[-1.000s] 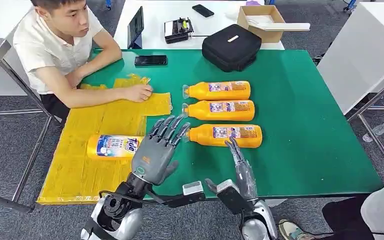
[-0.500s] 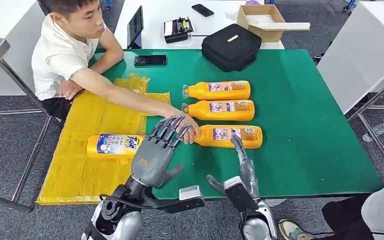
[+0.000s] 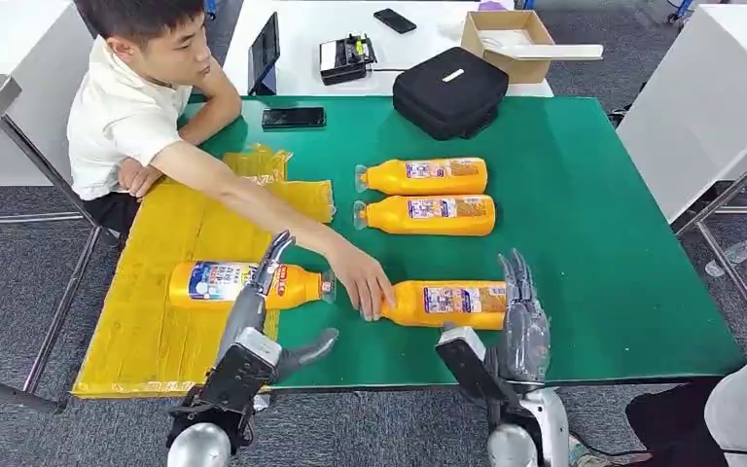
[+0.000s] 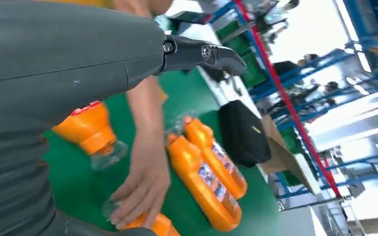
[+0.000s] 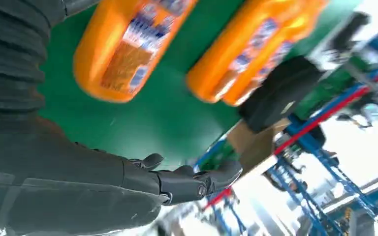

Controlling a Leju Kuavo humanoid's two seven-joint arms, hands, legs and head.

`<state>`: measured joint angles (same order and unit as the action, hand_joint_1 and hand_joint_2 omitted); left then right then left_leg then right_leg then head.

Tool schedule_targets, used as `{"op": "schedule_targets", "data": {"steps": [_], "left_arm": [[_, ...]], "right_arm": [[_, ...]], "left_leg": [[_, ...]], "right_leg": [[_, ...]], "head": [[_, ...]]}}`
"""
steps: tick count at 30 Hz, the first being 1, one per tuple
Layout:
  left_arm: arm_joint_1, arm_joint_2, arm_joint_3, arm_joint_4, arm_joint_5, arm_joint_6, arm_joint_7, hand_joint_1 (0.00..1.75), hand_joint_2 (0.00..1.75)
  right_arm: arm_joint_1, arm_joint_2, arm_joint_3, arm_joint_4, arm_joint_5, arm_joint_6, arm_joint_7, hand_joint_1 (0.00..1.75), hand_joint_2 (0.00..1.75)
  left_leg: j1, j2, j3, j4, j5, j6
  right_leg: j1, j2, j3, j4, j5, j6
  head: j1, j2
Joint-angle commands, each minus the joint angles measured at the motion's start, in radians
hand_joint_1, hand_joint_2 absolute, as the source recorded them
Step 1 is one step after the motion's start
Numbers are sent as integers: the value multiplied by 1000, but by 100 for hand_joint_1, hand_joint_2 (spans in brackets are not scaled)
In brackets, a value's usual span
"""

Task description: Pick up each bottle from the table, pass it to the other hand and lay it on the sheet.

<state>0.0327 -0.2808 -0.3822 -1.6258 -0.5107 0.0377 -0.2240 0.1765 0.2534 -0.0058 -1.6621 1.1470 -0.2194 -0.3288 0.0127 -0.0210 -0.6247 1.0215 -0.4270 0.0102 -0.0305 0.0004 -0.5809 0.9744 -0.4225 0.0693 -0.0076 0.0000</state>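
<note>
Worktop point(image 3: 593, 253): green surface carrying everything, with a black case point(image 3: 450, 90) and a phone point(image 3: 293, 118) at its far edge.
Sheet point(image 3: 170, 292): yellow, spread over the worktop's left part.
Person point(image 3: 131, 107): seated at the far left, one arm stretched across, that person's hand point(image 3: 365, 284) on the cap end of the nearest bottle.
Bottles: one point(image 3: 238, 285) lies on the sheet; the nearest point(image 3: 447, 304) lies on the green just ahead of the right hand; two more point(image 3: 426, 176) point(image 3: 431, 215) lie side by side farther back.
Left hand point(image 3: 253, 311): fingers spread, holding nothing, over the sheet's near edge beside the laid bottle.
Right hand point(image 3: 520, 316): fingers straight and apart, empty, just beside the nearest bottle's base.
</note>
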Motion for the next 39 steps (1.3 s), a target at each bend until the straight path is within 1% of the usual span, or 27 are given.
{"op": "schedule_targets", "data": {"steps": [1, 2, 3, 4, 5, 7, 9, 11, 12, 14, 17, 19, 21, 22, 23, 27, 29, 31, 32, 39], "left_arm": [[66, -68, 38, -32, 50, 55, 51, 0, 175], [65, -68, 31, -35, 51, 56, 52, 0, 175], [63, -68, 25, -36, 55, 53, 56, 0, 175], [63, -68, 25, -36, 55, 53, 56, 0, 175], [63, -68, 25, -36, 55, 53, 56, 0, 175], [61, -68, 15, -22, 115, 31, 95, 0, 175], [60, -68, 11, 2, 144, 26, 122, 0, 175], [44, -68, 5, 63, 150, 36, 173, 0, 175], [40, -68, 2, 79, 151, 37, 173, 0, 175], [32, -68, -13, 102, 141, 38, 170, 0, 175], [21, -68, -36, 113, 103, 42, 167, 0, 175], [19, -68, -38, 115, 103, 42, 167, 0, 175], [19, -68, -36, 115, 103, 42, 167, 0, 175], [19, -68, -36, 115, 103, 42, 167, 0, 175], [19, -68, -36, 115, 103, 42, 167, 0, 175], [14, -68, -44, 118, 60, 48, 168, 0, 175], [7, -68, -50, 124, 32, 59, 164, 0, 175], [4, -68, -58, 114, -13, 83, 145, 0, 175], [3, -68, -60, 108, -13, 83, 145, 0, 175], [-27, -68, -64, 143, -7, 75, 147, 0, 175]], "right_arm": [[37, -82, 24, 37, 238, -59, 155, 0, 175], [34, -90, 20, 44, 247, -42, 165, 0, 175], [31, -97, 17, 48, 252, -37, 168, 0, 175], [31, -97, 17, 48, 252, -37, 168, 0, 175], [31, -97, 17, 48, 252, -37, 168, 0, 175], [21, -115, 15, 59, 256, -21, 181, 0, 175], [7, -132, 16, 67, 272, -8, 191, 0, 175], [-10, -147, 4, 81, 269, 24, 207, 0, 175], [-14, -147, -1, 83, 259, 32, 210, 0, 175], [-22, -155, -10, 78, 265, 44, 215, 0, 175], [-35, -166, -21, 74, 261, 71, 225, 0, 175], [-39, -172, -23, 75, 262, 73, 226, 0, 175], [-43, -174, -25, 78, 262, 74, 226, 0, 175], [-43, -174, -25, 78, 262, 74, 226, 0, 175], [-43, -174, -25, 78, 262, 74, 226, 0, 175], [-64, -188, -35, 90, 278, 78, 245, 0, 175], [-85, -193, -65, 120, 233, 103, 240, 0, 175], [-95, -192, -87, 144, 233, 102, 236, 0, 175], [-97, -192, -92, 153, 222, 110, 223, 0, 175], [-155, -204, -81, 222, 207, 118, 204, 0, 175]], "left_leg": [[1, 2, 2, 0, -2, 0], [1, 4, 7, 0, -4, 1], [1, 2, 4, 0, -2, 0], [1, 1, 5, 0, -3, 1], [1, 1, 1, 0, -1, 0], [1, 2, 3, 0, -2, 1], [0, 1, 1, 0, -1, 0], [1, 3, 5, 0, -2, 1], [0, 1, 2, -1, -1, 1], [0, 3, 5, -1, -2, 1], [0, 1, 4, -1, -1, 1], [0, 0, 1, 0, 0, 1], [0, 1, 5, 0, -2, 1], [0, 0, 1, 0, -1, 0], [0, 1, 3, 0, -2, 1], [0, 1, 2, 0, -1, 1], [0, 2, 3, 0, -1, 1], [0, 1, 1, 0, 0, 0], [0, 1, 3, 0, -1, 1], [0, 2, 2, 0, -1, 0]], "right_leg": [[1, 0, 3, -1, -1, -2], [2, 1, 7, -2, -3, -5], [2, 0, 4, -1, -2, -3], [2, -1, 6, -1, -2, -4], [1, 0, 2, -1, -1, -2], [1, 1, 3, -1, -1, -3], [1, 0, 2, -1, 0, -2], [2, 0, 5, -2, -1, -4], [1, 0, 3, -2, 0, -2], [1, 1, 6, -3, -1, -4], [1, -1, 4, -2, -1, -3], [1, -1, 2, -1, 0, -2], [1, -1, 5, -2, -1, -4], [1, -1, 2, -1, 0, -1], [1, 0, 3, -2, -1, -3], [1, -1, 2, -1, 0, -2], [1, 0, 3, -2, 0, -3], [1, 0, 1, -1, 0, -2], [1, -1, 3, -2, 0, -3], [1, 0, 2, -2, 0, -2]], "head": [[0, 0], [0, 0], [0, 0], [0, 0], [0, 0], [0, 0], [0, 0], [0, 0], [0, 0], [0, 0], [0, 0], [0, 0], [0, 0], [0, 0], [0, 0], [0, 0], [-1, 0], [0, 0], [-1, 0], [0, 0]]}}
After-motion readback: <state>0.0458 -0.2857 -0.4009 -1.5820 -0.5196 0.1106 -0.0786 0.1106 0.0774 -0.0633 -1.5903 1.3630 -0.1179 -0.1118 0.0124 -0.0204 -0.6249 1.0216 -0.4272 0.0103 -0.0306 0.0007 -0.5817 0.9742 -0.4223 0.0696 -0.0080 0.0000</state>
